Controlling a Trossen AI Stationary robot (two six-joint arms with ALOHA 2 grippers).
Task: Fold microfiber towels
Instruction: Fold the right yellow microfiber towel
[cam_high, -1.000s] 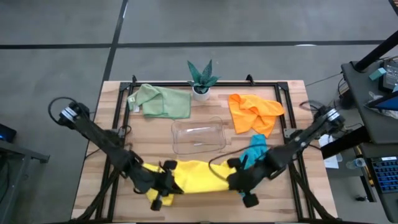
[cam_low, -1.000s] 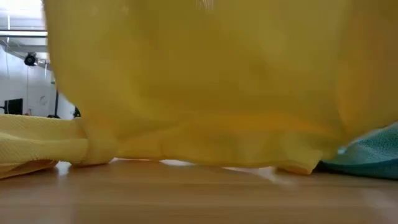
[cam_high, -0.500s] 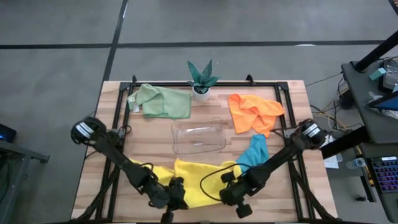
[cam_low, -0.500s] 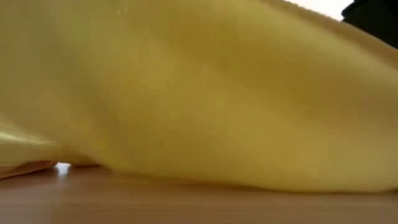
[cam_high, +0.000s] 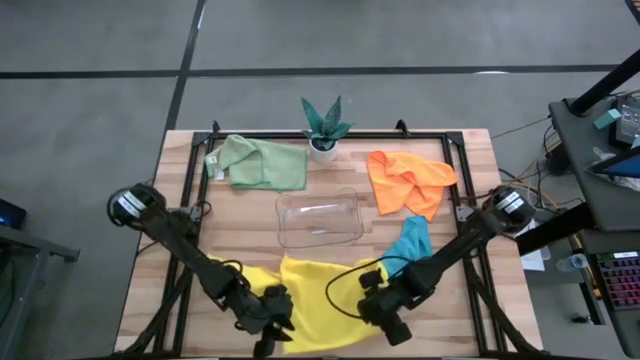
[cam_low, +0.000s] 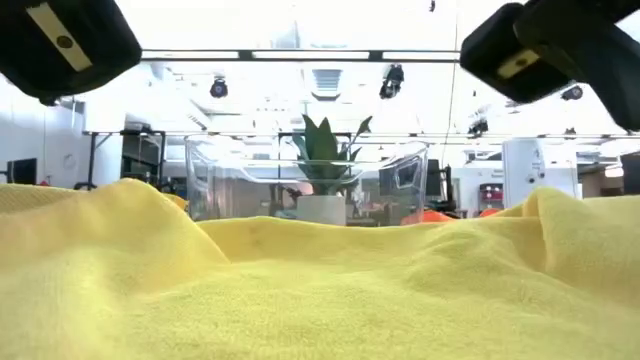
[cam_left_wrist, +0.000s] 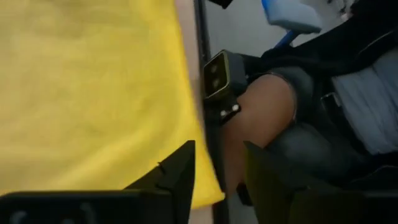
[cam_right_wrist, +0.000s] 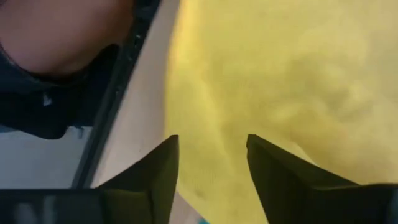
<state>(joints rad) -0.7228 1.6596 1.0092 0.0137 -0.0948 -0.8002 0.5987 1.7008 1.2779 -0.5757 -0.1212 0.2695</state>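
Note:
A yellow towel (cam_high: 318, 292) lies spread and rumpled on the table by its near edge; in the low view it fills the foreground (cam_low: 320, 290). More yellow cloth (cam_high: 252, 280) shows at its left. My left gripper (cam_high: 272, 325) stands open over the towel's near left corner, whose edge (cam_left_wrist: 186, 124) runs past its fingers. My right gripper (cam_high: 388, 318) stands open over the near right part (cam_right_wrist: 249, 74). In the low view both grippers hang above the cloth, clear of it.
A clear plastic tray (cam_high: 318, 220) stands mid-table, with a potted plant (cam_high: 322, 130) behind it. A pale green towel (cam_high: 258, 163) lies far left, an orange one (cam_high: 408, 180) far right and a teal one (cam_high: 408, 243) beside my right arm. A person's leg (cam_left_wrist: 267, 112) shows just past the near edge.
Both grippers carried the yellow towel, hanging between them, toward the table's near edge and down. They then opened and let go. The towel, lifted a second ago, now lies on the table at the near edge.

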